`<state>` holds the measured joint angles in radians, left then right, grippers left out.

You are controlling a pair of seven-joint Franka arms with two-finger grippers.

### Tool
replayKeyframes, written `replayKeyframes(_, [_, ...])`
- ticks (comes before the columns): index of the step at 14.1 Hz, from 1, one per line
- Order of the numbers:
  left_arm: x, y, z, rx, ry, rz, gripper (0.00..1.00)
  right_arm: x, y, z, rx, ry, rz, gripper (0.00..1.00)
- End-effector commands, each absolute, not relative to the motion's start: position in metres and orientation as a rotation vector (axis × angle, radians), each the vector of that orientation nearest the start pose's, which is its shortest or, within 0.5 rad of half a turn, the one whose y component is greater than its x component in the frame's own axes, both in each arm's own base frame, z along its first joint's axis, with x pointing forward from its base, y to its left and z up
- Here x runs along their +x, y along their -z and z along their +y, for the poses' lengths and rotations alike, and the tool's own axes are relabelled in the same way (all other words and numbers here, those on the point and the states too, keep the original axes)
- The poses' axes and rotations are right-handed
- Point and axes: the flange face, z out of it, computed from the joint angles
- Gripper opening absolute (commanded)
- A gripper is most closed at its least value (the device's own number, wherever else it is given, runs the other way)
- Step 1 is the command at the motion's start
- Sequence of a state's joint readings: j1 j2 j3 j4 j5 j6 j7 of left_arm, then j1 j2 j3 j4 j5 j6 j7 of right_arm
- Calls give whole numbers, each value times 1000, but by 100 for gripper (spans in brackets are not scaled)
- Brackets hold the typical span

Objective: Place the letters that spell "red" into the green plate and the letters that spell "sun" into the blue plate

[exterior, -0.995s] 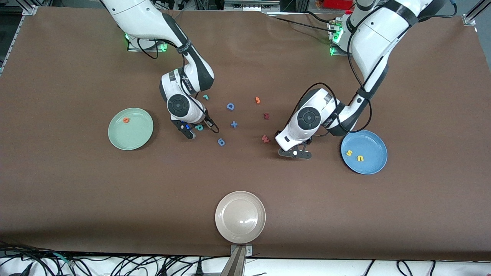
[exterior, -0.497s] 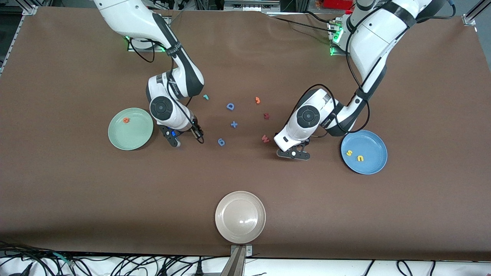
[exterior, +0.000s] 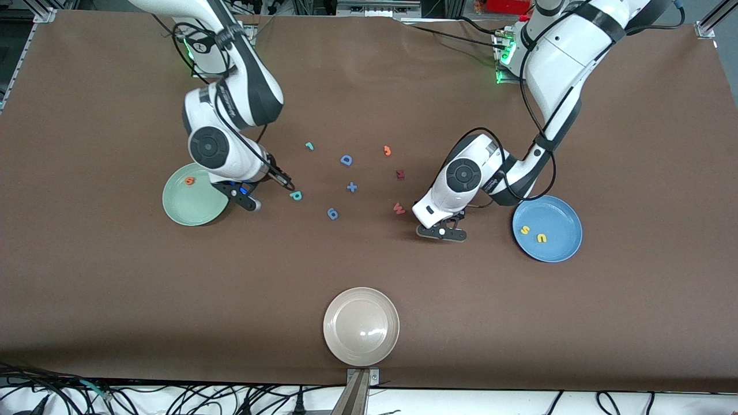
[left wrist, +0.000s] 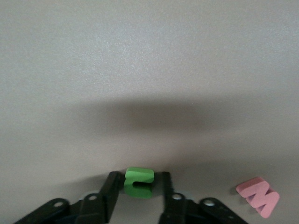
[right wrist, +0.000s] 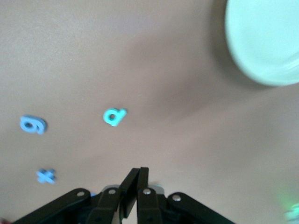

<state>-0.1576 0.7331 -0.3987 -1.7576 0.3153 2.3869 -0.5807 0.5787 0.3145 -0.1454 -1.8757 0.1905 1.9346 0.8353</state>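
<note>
The dark green "n" [left wrist: 138, 182] rests on the table between the fingers of my left gripper [left wrist: 139, 175], which is still closing on it; in the front view this gripper [exterior: 442, 232] hides it. The blue plate [exterior: 553, 216] holds the yellow "s" [exterior: 524, 230] and "u" [exterior: 541, 237]. An orange "e" [exterior: 189, 180] lies in the green plate [exterior: 199, 204]. My right gripper [exterior: 252, 204] hangs shut and empty by that plate's rim. The teal "d" [exterior: 296, 196] lies loose on the table beside it, apart from the fingers. The teal "r" [exterior: 309, 146] lies farther from the camera.
Loose between the arms are a blue D [exterior: 346, 160], a blue plus [exterior: 351, 187], a blue 9 [exterior: 332, 214], an orange hooked piece [exterior: 387, 151], a dark red letter [exterior: 400, 174] and a red W [exterior: 398, 208] close to my left gripper. A beige plate [exterior: 361, 327] sits at the near edge.
My right arm has swung from the teal "d" toward the green plate, and the "d" has stayed on the table. The left gripper's fingers have closed in on the "n".
</note>
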Motion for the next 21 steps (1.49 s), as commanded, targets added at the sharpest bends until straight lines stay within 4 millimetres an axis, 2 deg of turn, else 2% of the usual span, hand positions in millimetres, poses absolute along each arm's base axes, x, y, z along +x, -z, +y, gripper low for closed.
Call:
replayKeyframes(1, [569,-171,-325,-3152,-54,200,8,520,-381,258,-3141,-464,492,18])
replayKeyframes(2, [569,-173,-325,-3151,-53,199,1,515,-395,255,-3141,-470,391,33])
replayKeyframes(3, [571,-176,-324,-3149,-52,194,0,513,-402,254,-3140,-475,324,59])
replayKeyframes(4, [577,-185,-319,-3151,-30,183,0,511,-410,253,-3134,-460,266,81])
replayKeyframes(5, [584,-195,-309,-3148,-22,165,0,510,-414,253,-3135,-450,241,95])
replayKeyframes(7, [592,-221,-295,-3117,-32,151,0,503,-423,252,-3132,-455,159,99])
replayKeyframes(9, [599,-234,-277,-3098,-42,190,0,493,-422,256,-3135,-500,58,99])
replayKeyframes(10, [605,-242,-260,-3079,-61,225,0,488,-423,259,-3130,-503,-5,99])
replayKeyframes(12, [619,-256,-209,-3054,-117,334,0,469,-408,262,-3124,-541,-101,99])
replayKeyframes(14, [624,-266,-162,-3060,-221,418,0,440,-388,276,-3120,-483,-166,99])
replayKeyframes(16, [631,-264,-108,-3077,-294,505,0,421,-362,286,-3118,-440,-200,98])
replayKeyframes(18, [632,-255,-68,-3080,-328,591,0,405,-331,294,-3119,-390,-197,98])
replayKeyframes(20, [619,-239,-56,-3077,-399,591,0,391,-297,297,-3118,-342,-209,98])
replayKeyframes(21, [618,-237,-43,-3080,-416,593,0,387,-283,300,-3120,-344,-221,98])
